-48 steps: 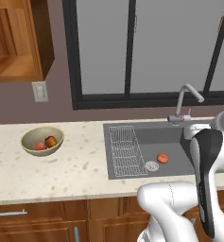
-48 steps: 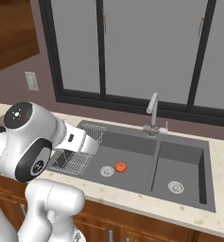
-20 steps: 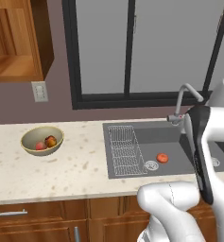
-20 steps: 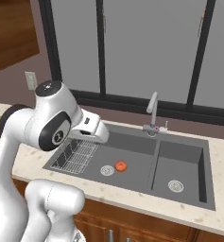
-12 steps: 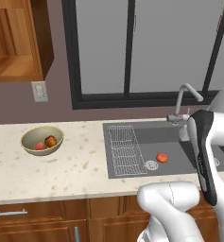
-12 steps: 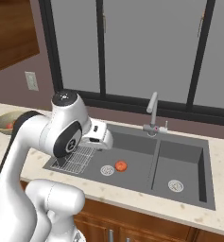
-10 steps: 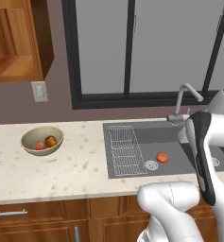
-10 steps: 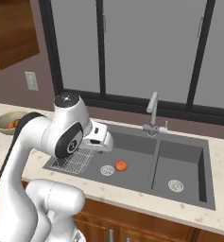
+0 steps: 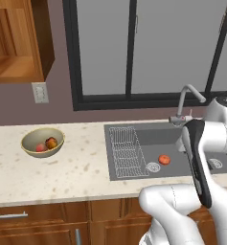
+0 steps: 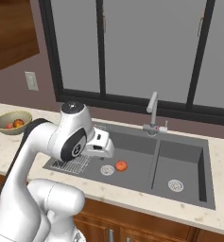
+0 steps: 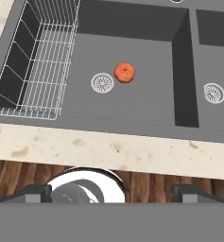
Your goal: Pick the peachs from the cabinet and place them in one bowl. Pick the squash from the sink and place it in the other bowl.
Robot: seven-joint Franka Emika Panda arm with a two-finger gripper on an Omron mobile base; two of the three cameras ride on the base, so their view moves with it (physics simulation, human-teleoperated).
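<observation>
Two basins: the sink (image 9: 134, 165) has its right basin cut off behind the arm in the left base view.
Cabinet (image 9: 19, 43): open, its top and left side run out of frame.
Tan bowl (image 9: 42, 142): two peaches (image 9: 46, 144) inside, partly hidden by the rim.
Squash (image 11: 124, 73): on the left basin floor beside the drain (image 11: 102, 82), with bare floor around it.
Gripper (image 11: 111, 191): jaws fully apart, empty, above the counter's front edge.

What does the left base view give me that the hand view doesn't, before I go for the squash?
Left base view alone: the tan bowl on the counter with both peaches in it, the open cabinet and the tap. Hand view alone: the second basin's drain in full and the open finger tips. Both: the squash beside the drain in the sink, and the wire rack.
</observation>
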